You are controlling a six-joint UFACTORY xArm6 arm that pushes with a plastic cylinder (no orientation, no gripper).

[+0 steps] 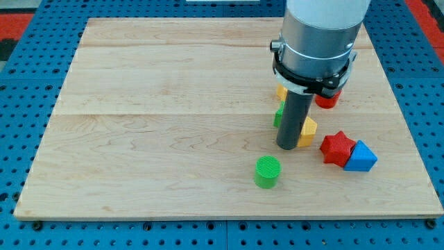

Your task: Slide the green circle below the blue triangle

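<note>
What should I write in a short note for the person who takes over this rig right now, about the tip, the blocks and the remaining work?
My tip rests on the board, up and to the view's right of the green circle, not touching it, and close beside a yellow block.
The blue triangle lies at the view's right, against a red star.
Behind the rod: another yellow block, a green block, a red block, all partly hidden.
Done: nothing evident.
Left: push the green circle toward the view's right until it sits below the blue triangle.
</note>
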